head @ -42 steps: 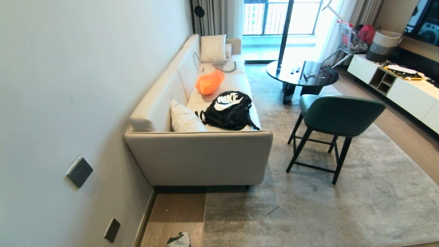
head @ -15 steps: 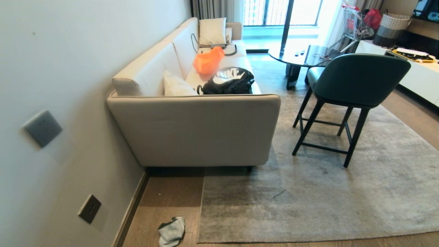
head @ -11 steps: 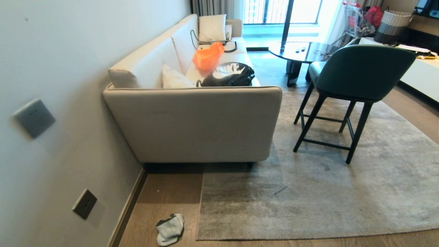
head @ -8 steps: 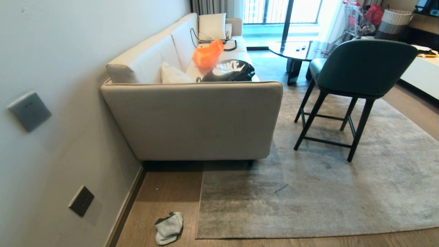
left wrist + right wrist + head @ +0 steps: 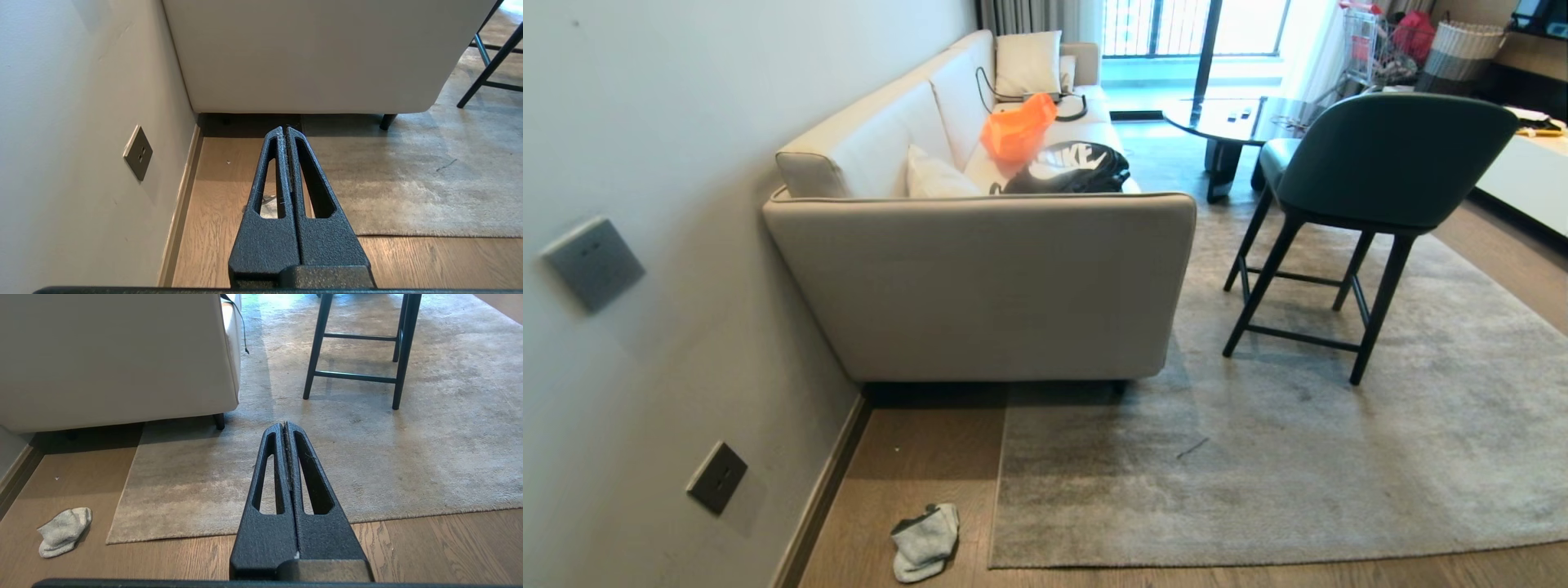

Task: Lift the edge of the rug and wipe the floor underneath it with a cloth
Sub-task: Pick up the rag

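Near my left side, on the light brown wood-grain floor, lies the small crumpled pale blue-grey cloth, just left of the mottled grey-beige rug edge; my left jaws are nearer; both they and my right jaws are closed tight, empty.

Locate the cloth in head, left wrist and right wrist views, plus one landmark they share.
Head: the cloth lies on bare floor, low in frame, beside the rug edge.
Left wrist: mostly hidden behind the shut left gripper.
Right wrist: cloth at lower left, beside the rug corner.
Shared landmark: sofa.
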`<state>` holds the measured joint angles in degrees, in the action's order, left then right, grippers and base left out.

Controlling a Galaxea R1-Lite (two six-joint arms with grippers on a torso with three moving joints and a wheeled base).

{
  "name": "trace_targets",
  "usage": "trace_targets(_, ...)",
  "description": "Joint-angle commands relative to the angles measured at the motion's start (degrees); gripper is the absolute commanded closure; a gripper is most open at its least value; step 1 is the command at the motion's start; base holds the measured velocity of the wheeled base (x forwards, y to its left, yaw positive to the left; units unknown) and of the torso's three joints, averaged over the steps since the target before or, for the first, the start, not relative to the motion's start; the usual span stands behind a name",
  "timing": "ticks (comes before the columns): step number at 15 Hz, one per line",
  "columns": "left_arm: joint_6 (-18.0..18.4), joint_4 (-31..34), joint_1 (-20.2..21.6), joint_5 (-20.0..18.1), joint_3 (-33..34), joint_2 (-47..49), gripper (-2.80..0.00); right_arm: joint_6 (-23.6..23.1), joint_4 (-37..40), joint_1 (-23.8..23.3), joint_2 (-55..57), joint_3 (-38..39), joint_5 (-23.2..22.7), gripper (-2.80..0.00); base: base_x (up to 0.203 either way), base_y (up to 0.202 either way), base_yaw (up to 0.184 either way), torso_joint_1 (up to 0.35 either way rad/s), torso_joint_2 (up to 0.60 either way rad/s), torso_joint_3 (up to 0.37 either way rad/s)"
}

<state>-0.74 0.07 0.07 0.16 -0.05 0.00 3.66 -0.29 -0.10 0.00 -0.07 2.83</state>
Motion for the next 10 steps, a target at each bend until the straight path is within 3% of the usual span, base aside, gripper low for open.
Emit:
trace_targets(1, 0.0, 0.0, 0.0, 0.0, 0.0, 0.0, 0.00, 0.0, -0.1, 0.0, 0.1, 0.1, 0.1, 0.00, 0.000, 0.000, 0.000, 0.000, 0.00, 0.000)
trace_targets(7, 0.0, 0.0, 0.0, 0.0, 0.0, 0.0, 0.00, 0.0, -0.1, 0.0, 0.0, 0.1, 0.0, 0.00, 0.000, 0.000, 0.000, 0.000, 0.00, 0.000)
trace_targets(10, 0.0, 0.0, 0.0, 0.0, 0.0, 0.0, 0.00, 0.0, -0.1, 0.0, 0.0, 0.1, 0.0, 0.00, 0.000, 0.000, 0.000, 0.016, 0.11, 0.124)
